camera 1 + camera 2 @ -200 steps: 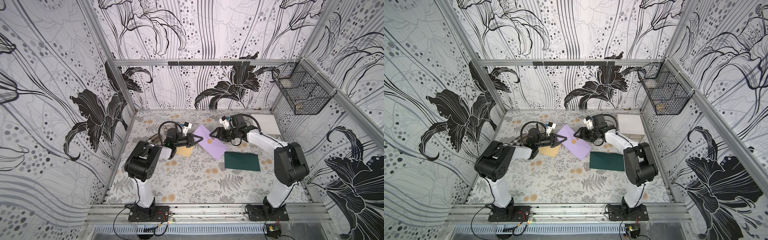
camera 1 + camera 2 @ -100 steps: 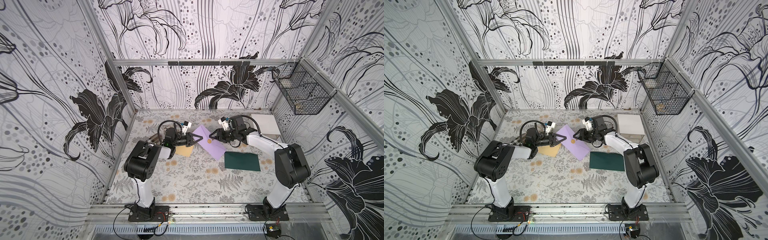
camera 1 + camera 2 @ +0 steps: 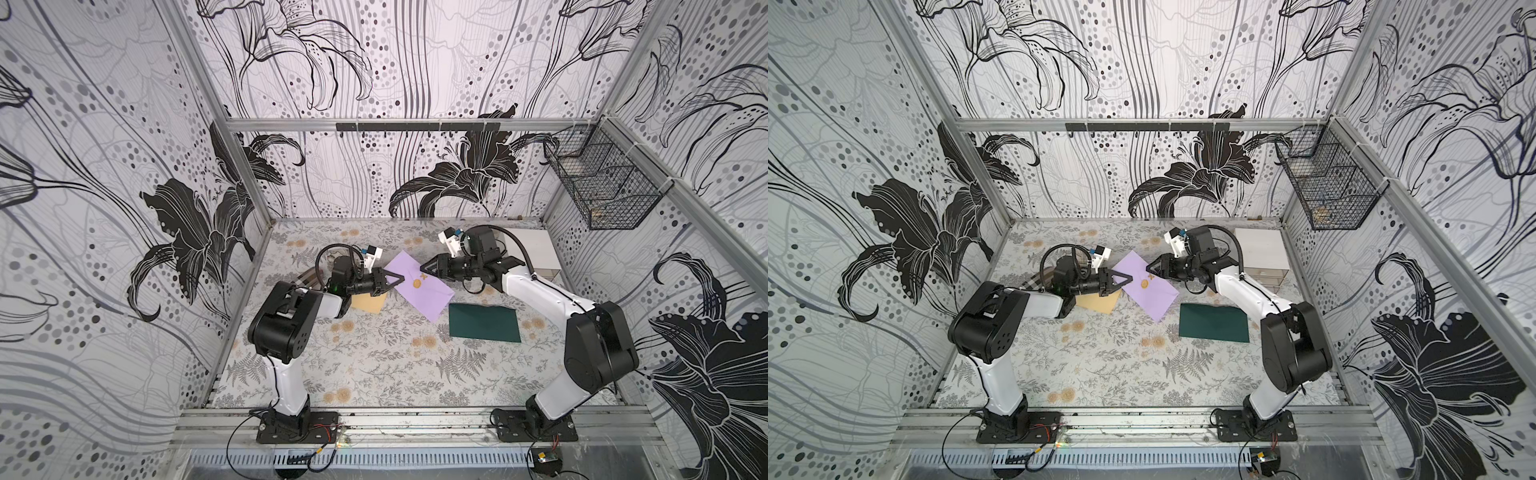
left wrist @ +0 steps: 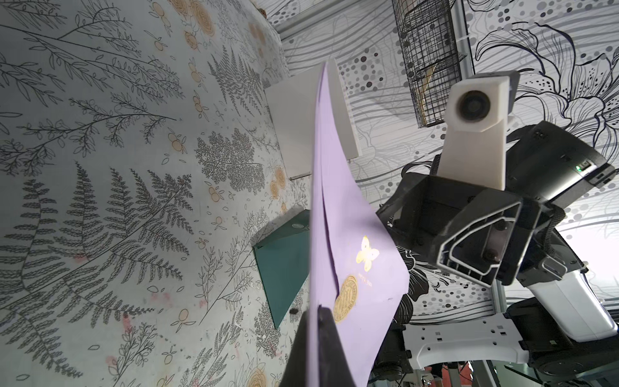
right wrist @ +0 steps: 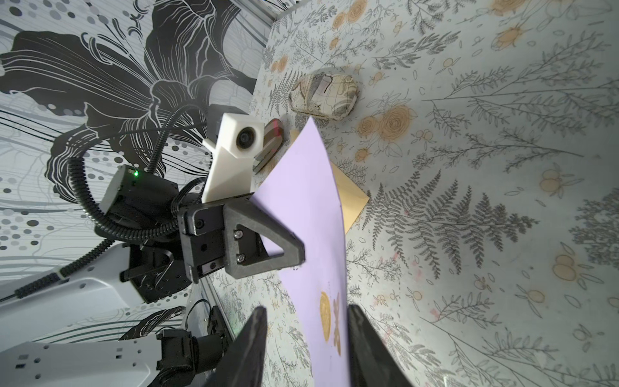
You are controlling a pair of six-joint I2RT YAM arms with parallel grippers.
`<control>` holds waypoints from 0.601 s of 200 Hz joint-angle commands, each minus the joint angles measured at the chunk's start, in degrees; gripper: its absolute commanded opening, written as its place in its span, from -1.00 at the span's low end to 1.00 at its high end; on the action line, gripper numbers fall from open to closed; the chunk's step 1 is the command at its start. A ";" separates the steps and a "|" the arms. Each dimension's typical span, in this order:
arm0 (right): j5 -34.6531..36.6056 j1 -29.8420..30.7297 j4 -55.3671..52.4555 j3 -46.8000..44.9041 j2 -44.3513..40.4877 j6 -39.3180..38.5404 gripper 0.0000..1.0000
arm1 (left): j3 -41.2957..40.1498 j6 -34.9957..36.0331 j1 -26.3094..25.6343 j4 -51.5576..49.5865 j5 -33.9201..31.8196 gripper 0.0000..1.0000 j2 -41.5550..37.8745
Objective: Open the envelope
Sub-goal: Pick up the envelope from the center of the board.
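A lilac envelope (image 3: 419, 291) with a gold seal (image 4: 346, 298) on its flap hangs tilted above the table, in both top views (image 3: 1148, 286). My left gripper (image 4: 316, 311) is shut on its edge near the seal, as the top view (image 3: 401, 277) also shows. My right gripper (image 5: 308, 310) faces it from the opposite side. Its jaws are still apart, one on each side of the envelope (image 5: 308, 207) at the seal (image 5: 325, 311). Neither finger presses the paper. In a top view the right gripper (image 3: 424, 269) meets the envelope's upper edge.
A dark green envelope (image 3: 484, 323) lies flat to the right. A tan envelope (image 3: 368, 302) lies under the left wrist. A white box (image 3: 536, 253) stands at the back right, with a wire basket (image 3: 602, 187) on the wall above it. A patterned pouch (image 5: 323, 97) lies near the back left.
The right gripper's jaws have narrowed around the envelope's edge. The left gripper has kept its grip, and the envelope has hardly moved.
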 commanded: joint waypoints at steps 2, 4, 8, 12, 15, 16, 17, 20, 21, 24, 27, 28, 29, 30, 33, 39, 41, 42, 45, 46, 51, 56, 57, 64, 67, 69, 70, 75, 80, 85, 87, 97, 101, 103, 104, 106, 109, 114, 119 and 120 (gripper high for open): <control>-2.08 0.39 -0.71 -0.97 -0.53 0.08 -0.34 | 0.57 2.53 -0.27 -0.58 -1.52 -1.00 -2.15; -2.11 0.42 -0.71 -0.97 -0.45 0.09 -0.35 | 0.57 2.55 -0.27 -0.64 -1.61 -1.00 -2.15; -2.17 0.40 -0.79 -0.90 -0.36 0.11 -0.37 | 0.59 2.55 -0.27 -0.68 -1.58 -1.00 -2.19; -2.26 0.40 -0.80 -0.84 -0.33 0.13 -0.38 | 0.57 2.53 -0.27 -0.64 -1.63 -1.00 -2.07; -2.32 0.40 -0.76 -0.81 -0.23 0.21 -0.38 | 0.59 2.55 -0.26 -0.56 -1.59 -1.00 -2.08; -2.32 0.40 -0.78 -0.79 -0.27 0.24 -0.39 | 0.58 2.51 -0.22 -0.55 -1.57 -1.00 -2.07; -2.32 0.40 -0.79 -0.83 -0.24 0.21 -0.39 | 0.57 2.48 -0.24 -0.55 -1.60 -1.00 -2.06; -2.33 0.42 -0.75 -0.82 -0.19 0.26 -0.39 | 0.58 2.46 -0.22 -0.54 -1.68 -1.00 -2.09; -2.33 0.41 -0.78 -0.84 -0.16 0.26 -0.40 | 0.57 2.46 -0.20 -0.54 -1.66 -1.00 -2.07; -2.25 0.40 -0.80 -0.93 -0.13 0.26 -0.40 | 0.59 2.39 -0.18 -0.54 -1.67 -1.00 -2.07; -2.25 0.40 -0.78 -0.95 -0.17 0.26 -0.40 | 0.58 2.45 -0.21 -0.54 -1.68 -1.00 -2.10; -2.20 0.40 -0.79 -0.95 -0.15 0.22 -0.40 | 0.62 2.46 -0.20 -0.54 -1.70 -1.00 -2.08; -2.17 0.40 -0.84 -0.95 -0.19 0.20 -0.41 | 0.59 2.46 -0.19 -0.50 -1.71 -1.00 -2.07; -2.16 0.40 -0.82 -0.95 -0.16 0.23 -0.41 | 0.54 2.42 -0.23 -0.43 -1.72 -1.00 -2.06; -2.08 0.40 -0.75 -0.98 -0.13 0.19 -0.42 | 0.49 2.39 -0.26 -0.45 -1.72 -1.00 -2.06; -1.93 0.40 -0.85 -0.92 -0.01 0.17 -0.45 | 0.41 2.31 -0.27 -0.30 -1.77 -1.00 -2.15; -1.94 0.40 -0.90 -0.92 0.03 0.13 -0.45 | 0.40 2.29 -0.25 -0.28 -1.76 -1.00 -2.19; -1.87 0.40 -0.89 -0.93 0.08 0.11 -0.46 | 0.39 2.29 -0.26 -0.28 -1.74 -1.00 -2.17; -1.81 0.42 -1.00 -0.88 0.16 0.09 -0.47 | 0.44 2.39 -0.27 -0.29 -1.80 -1.00 -2.20; -1.84 0.41 -1.03 -0.87 0.15 0.09 -0.47 | 0.41 2.38 -0.27 -0.33 -1.81 -1.00 -2.22; -1.80 0.40 -1.05 -0.73 0.29 0.09 -0.49 | 0.36 2.46 -0.22 -0.33 -1.90 -1.00 -2.32; -1.83 0.40 -1.15 -0.69 0.46 0.04 -0.52 | 0.26 2.42 -0.26 -0.28 -1.98 -1.00 -2.42; -1.82 0.40 -1.15 -0.69 0.47 0.06 -0.53 | 0.28 2.44 -0.26 -0.28 -2.03 -1.00 -2.46; -1.80 0.40 -1.29 -0.69 0.57 0.15 -0.56 | 0.22 2.56 -0.22 -0.28 -2.13 -1.00 -2.51; -1.80 0.40 -1.31 -0.68 0.67 0.15 -0.57 | 0.14 2.60 -0.26 -0.28 -2.16 -1.00 -2.51; -1.80 0.40 -1.30 -0.68 0.73 0.17 -0.58 | 0.13 2.61 -0.27 -0.28 -2.16 -1.00 -2.56; -1.75 0.40 -1.36 -0.73 0.74 0.17 -0.59 | 0.13 2.62 -0.27 -0.28 -2.16 -1.00 -2.53; -1.71 0.40 -1.40 -0.75 0.88 0.20 -0.61 | 0.13 2.62 -0.26 -0.29 -2.16 -1.00 -2.66; -1.58 0.40 -1.41 -0.79 0.92 0.26 -0.63 | 0.10 2.68 -0.22 -0.32 -2.16 -1.00 -2.76; -1.62 0.41 -1.47 -0.73 1.15 0.24 -0.66 | 0.02 2.83 -0.27 -0.45 -2.32 -1.00 -2.92; -1.62 0.44 -1.47 -0.69 1.31 0.23 -0.66 | -0.03 2.89 -0.27 -0.43 -2.36 -1.00 -3.00; -1.65 0.40 -1.74 -0.62 1.64 0.34 -0.68 | -0.16 3.28 -0.24 -0.83 -2.68 -1.00 -3.35; -1.71 0.40 -1.90 -0.39 1.63 0.35 -0.67 | -0.15 3.46 -0.24 -0.96 -2.82 -1.00 -3.45; -1.75 0.44 -2.06 -0.35 1.63 0.39 -0.67 | -0.14 3.57 -0.22 -1.13 -2.86 -0.99 -3.59; -1.77 0.46 -2.13 -0.29 1.63 0.42 -0.68 | -0.18 3.59 -0.24 -1.19 -2.91 -0.99 -3.61; -1.88 0.41 -2.19 -0.28 1.67 0.43 -0.68 | -0.23 3.71 -0.26 -1.32 -2.97 -0.99 -3.63; -1.95 0.40 -2.20 -0.25 1.66 0.44 -0.68 | -0.26 3.84 -0.27 -1.47 -3.06 -0.99 -3.70; -1.99 0.41 -2.16 -0.25 1.63 0.44 -0.68 | -0.25 4.12 -0.27 -1.78 -3.21 -0.99 -3.85; -1.94 0.41 -2.20 -0.38 1.63 0.44 -0.68 | -0.28 4.32 -0.22 -2.01 -3.33 -0.99 -3.98; -1.91 0.40 -2.20 -0.36 1.63 0.44 -0.68 | -0.30 4.36 -0.20 -2.11 -3.32 -0.99 -3.98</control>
